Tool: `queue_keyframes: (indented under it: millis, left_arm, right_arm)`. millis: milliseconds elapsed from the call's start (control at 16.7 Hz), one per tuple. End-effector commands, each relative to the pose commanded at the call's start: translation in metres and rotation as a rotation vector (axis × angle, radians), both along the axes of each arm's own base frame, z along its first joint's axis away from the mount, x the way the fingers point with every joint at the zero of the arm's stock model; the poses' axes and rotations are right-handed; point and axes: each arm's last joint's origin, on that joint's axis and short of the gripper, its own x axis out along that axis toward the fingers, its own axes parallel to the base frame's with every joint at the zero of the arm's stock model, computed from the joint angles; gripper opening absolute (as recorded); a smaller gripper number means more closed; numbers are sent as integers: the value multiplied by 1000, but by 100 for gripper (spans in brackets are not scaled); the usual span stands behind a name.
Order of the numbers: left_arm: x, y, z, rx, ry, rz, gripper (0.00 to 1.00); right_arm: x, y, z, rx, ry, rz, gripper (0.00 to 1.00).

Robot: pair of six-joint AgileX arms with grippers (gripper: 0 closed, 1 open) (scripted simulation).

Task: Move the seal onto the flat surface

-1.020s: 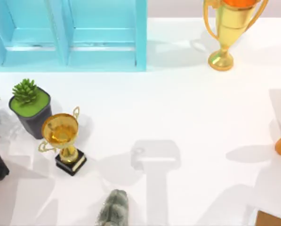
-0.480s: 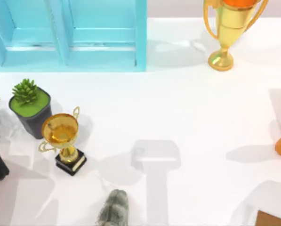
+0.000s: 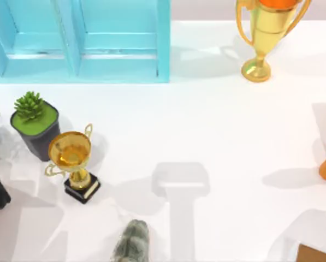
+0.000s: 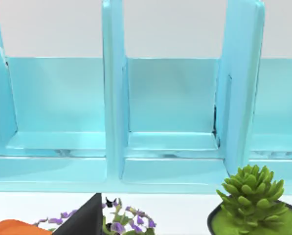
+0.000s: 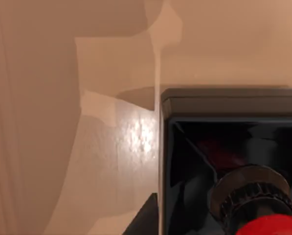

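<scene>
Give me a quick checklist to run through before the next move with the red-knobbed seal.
1. Seal located, seen close in the right wrist view: ok.
2. Seal standing on a brown surface, not yet on the white tabletop: not ok.
3. Grip on the seal: cannot tell.
4. Bare tabletop in the middle for setting it down: ok.
5. Grey lump and small trophy stand left of that bare area: ok.
6. Left arm away from the work, its camera facing the blue shelf: ok.
</scene>
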Motion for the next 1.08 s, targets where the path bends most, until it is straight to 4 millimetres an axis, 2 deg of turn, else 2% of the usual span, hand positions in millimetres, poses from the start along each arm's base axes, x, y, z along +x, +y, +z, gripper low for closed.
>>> queue_keyframes:
  millis: [360, 960, 1080]
  left_arm:
    - [0, 0, 0, 0, 0, 0, 100]
    - [0, 0, 0, 0, 0, 0, 100]
    - [0, 0, 0, 0, 0, 0, 100]
  right_arm:
    - [0, 0, 0, 0, 0, 0, 2]
    - [0, 0, 1, -1, -1, -1, 0]
    - [6, 9, 10, -1, -1, -1, 0]
